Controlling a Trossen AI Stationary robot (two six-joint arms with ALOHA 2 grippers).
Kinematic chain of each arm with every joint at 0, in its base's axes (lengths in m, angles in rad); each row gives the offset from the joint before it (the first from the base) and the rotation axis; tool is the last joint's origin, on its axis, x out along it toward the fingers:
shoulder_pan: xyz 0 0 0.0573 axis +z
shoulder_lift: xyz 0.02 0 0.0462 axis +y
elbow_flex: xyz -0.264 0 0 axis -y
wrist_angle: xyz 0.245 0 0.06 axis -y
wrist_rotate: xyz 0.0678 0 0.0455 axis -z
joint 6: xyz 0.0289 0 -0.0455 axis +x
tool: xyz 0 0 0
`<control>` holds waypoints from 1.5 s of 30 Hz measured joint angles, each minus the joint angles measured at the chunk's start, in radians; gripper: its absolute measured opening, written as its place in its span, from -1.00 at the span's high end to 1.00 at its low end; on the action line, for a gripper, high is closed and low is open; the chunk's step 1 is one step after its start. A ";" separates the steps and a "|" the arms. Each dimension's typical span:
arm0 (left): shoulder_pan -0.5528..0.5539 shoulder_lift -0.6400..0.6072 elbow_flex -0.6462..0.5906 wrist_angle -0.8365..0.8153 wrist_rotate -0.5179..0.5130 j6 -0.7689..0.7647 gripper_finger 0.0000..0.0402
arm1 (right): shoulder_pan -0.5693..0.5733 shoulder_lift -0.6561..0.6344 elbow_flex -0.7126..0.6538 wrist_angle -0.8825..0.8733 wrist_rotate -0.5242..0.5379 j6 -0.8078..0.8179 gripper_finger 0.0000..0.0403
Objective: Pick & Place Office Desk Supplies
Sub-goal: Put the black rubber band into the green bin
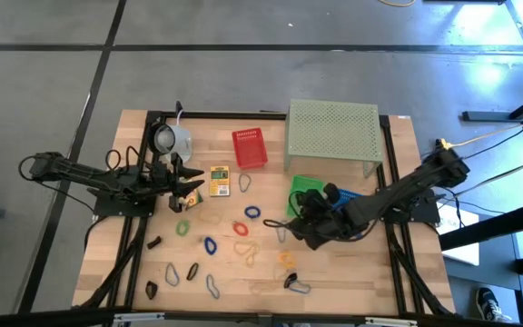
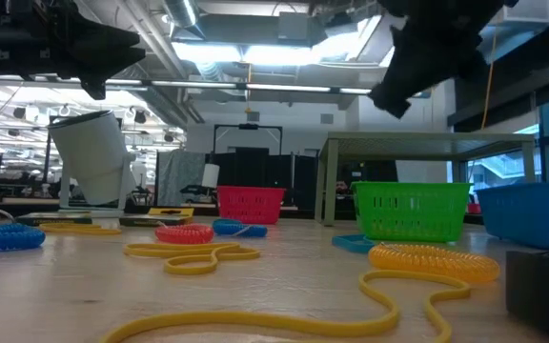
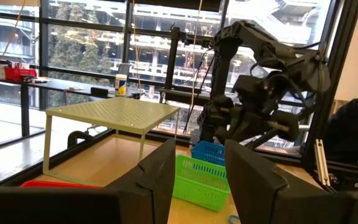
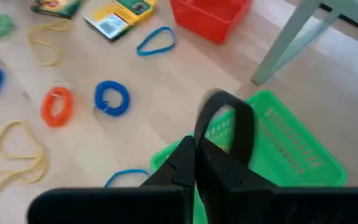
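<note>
Right gripper [image 4: 194, 163]: closed on a black loop [image 4: 225, 124], held over the green basket [image 4: 291, 149].
Left gripper [image 3: 194, 171]: fingers held apart, nothing seen between them; raised above the tabletop [image 1: 352, 272] near the yellow printed box [image 1: 220, 180].
Loose loops: a blue loop [image 4: 112, 98] and an orange loop [image 4: 56, 106] are spread on the tabletop beside the basket.
Red basket [image 1: 250, 148]: set beside the perforated stand [image 1: 332, 132].
</note>
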 joint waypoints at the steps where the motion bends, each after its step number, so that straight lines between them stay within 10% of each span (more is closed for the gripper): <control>1: 0.000 0.000 0.000 0.000 0.000 0.000 0.34 | -0.005 0.007 0.000 0.002 0.000 0.000 0.94; 19: 0.000 0.000 0.000 0.000 0.000 0.000 0.34 | -0.079 0.120 0.000 -0.014 -0.234 0.000 0.94; 45: 0.000 0.000 0.000 0.000 0.000 0.000 0.34 | -0.099 0.161 0.000 -0.022 -0.232 0.007 0.79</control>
